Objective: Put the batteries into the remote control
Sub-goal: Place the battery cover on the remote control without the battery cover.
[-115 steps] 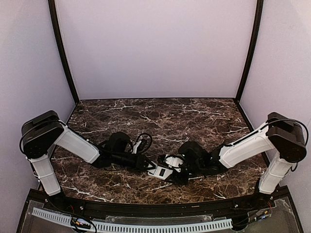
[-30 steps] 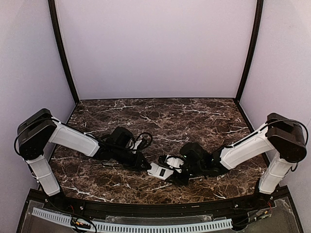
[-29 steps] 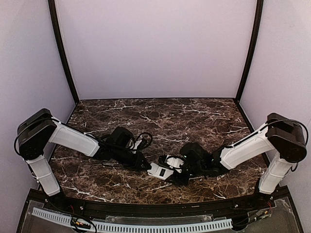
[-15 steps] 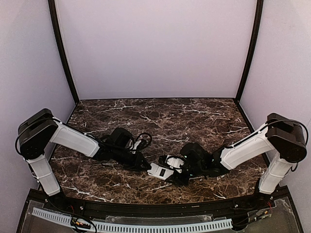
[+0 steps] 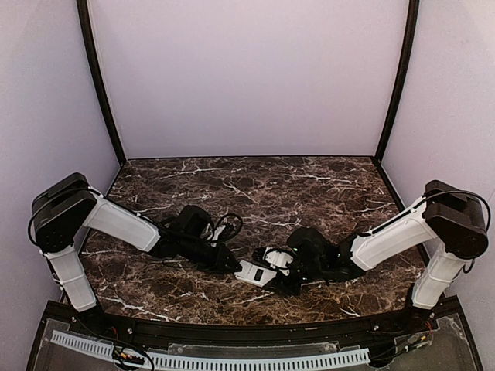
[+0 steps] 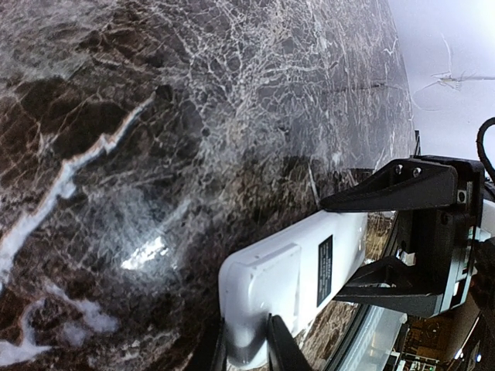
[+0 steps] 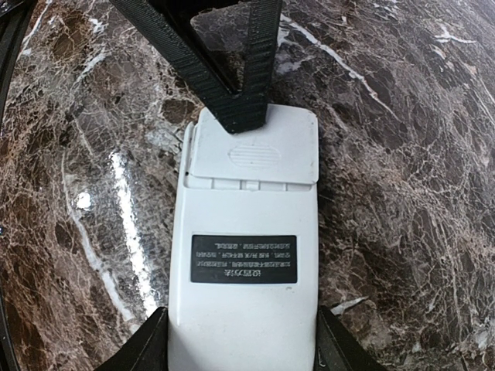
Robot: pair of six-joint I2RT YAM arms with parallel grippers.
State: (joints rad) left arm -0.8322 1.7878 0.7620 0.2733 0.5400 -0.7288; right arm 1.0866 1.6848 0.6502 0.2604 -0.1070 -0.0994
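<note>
The remote control point(image 7: 244, 309) lies back up on the marble table point(image 5: 255, 193), its black label point(image 7: 243, 259) showing. The battery cover point(image 7: 255, 151) sits on the back at the far end. My right gripper point(image 7: 241, 352) is shut on the remote's long sides at the near end. My left gripper point(image 6: 247, 352) pinches the cover end of the remote point(image 6: 309, 270), and one of its fingers point(image 7: 244, 108) rests on the cover. In the top view both grippers meet at the remote point(image 5: 254, 272) near the front middle of the table. The batteries are out of view.
Lilac walls close in the table on three sides, with black posts point(image 5: 97, 77) at the back corners. A black cable loop point(image 5: 226, 224) hangs off the left wrist. A perforated white rail point(image 5: 232, 359) runs along the near edge below the arm bases.
Since the oldest frame the left arm has shifted slightly left, its fingertips still at the remote's end. Over the last second hardly anything has moved; the right arm holds still.
</note>
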